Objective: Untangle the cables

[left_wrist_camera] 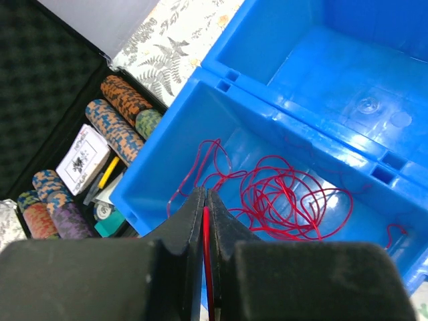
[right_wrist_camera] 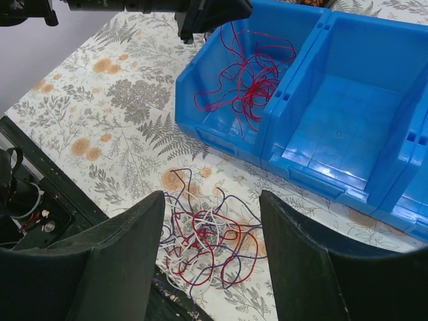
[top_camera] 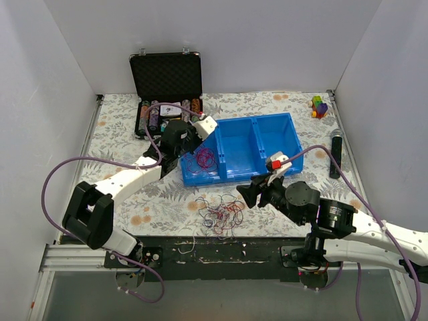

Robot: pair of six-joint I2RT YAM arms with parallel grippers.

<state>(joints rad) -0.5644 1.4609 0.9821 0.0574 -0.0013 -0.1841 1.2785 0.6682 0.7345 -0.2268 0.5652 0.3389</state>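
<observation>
A tangle of red, purple and white cables (top_camera: pixel 221 212) lies on the floral table in front of the blue bin (top_camera: pixel 254 120). In the right wrist view the tangle (right_wrist_camera: pixel 207 241) sits below and between my right gripper (right_wrist_camera: pixel 210 200) fingers, which stand wide open above it. A separate red cable (left_wrist_camera: pixel 281 197) lies coiled in the bin's left compartment (right_wrist_camera: pixel 251 73). My left gripper (left_wrist_camera: pixel 204 195) hangs over that compartment's back-left corner, shut on a strand of the red cable that runs up between its fingers. In the top view the left gripper (top_camera: pixel 189 150) is at the bin's left end and the right gripper (top_camera: pixel 247 194) just right of the tangle.
An open black case (top_camera: pixel 166 77) with poker chips (left_wrist_camera: pixel 120 100) and cards stands behind the bin's left end. Coloured toy blocks (top_camera: pixel 319 105) sit at the back right, and a black microphone-like stick (top_camera: pixel 336 152) lies right of the bin. The bin's other two compartments hold nothing.
</observation>
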